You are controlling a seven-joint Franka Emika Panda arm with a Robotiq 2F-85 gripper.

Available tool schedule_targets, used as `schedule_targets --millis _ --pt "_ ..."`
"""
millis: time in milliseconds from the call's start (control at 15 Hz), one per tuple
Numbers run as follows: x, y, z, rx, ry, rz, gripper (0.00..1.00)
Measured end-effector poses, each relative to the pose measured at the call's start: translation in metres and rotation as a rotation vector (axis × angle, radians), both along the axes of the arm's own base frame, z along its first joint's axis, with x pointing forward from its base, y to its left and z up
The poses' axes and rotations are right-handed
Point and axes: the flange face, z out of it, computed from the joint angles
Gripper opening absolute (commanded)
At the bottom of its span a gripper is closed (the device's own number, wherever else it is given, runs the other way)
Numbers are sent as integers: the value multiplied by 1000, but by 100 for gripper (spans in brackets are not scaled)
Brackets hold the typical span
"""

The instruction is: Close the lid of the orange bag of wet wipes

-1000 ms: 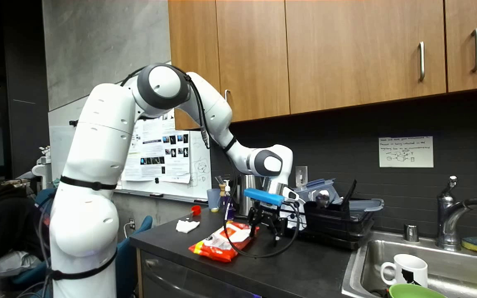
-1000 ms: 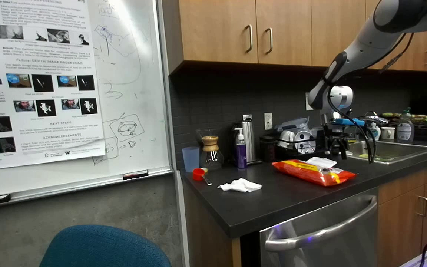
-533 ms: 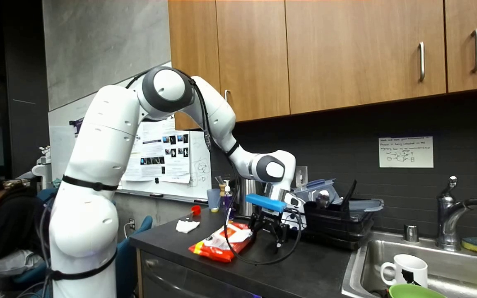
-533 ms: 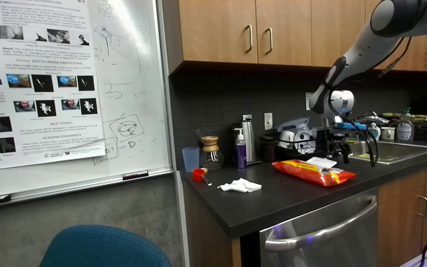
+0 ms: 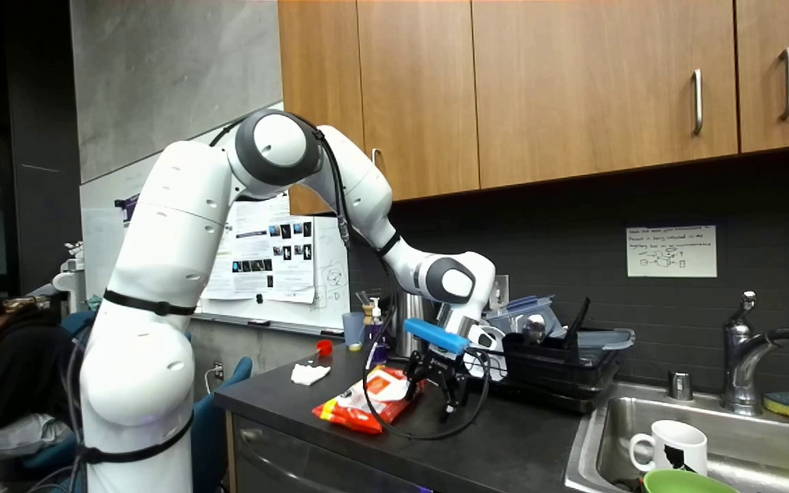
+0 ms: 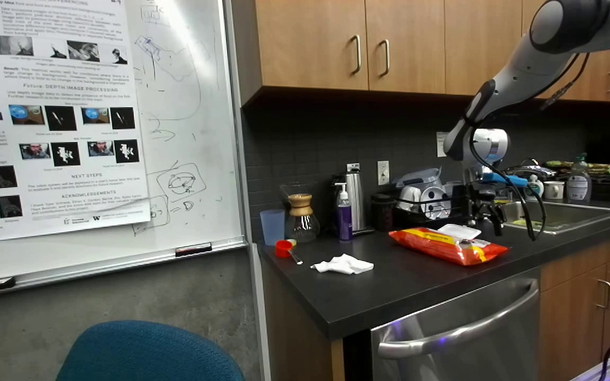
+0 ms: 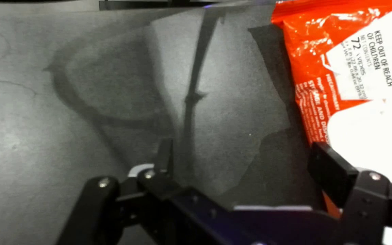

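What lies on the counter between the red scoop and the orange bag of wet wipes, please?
In an exterior view, a crumpled white tissue or cloth lies between the red scoop and the orange bag of wet wipes.

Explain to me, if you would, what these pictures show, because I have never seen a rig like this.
You are looking at a jointed white robot arm; its black end effector does the grasping. The exterior views come from cameras standing away from it; the wrist view comes from a camera on the arm, looking past the end effector. On the dark countertop lie an orange bag of wet wipes, whose white lid is closed, a crumpled white tissue or wipe and a red measuring scoop. Nothing is held: the jaws stand apart, one by the bag's edge, touching or not I cannot tell.
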Motion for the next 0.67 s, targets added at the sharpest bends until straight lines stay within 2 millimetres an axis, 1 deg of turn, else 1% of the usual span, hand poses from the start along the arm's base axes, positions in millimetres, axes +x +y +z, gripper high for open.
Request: schedule_targets --millis 667 --pt "-7 -1 3 83 39 -42 100"
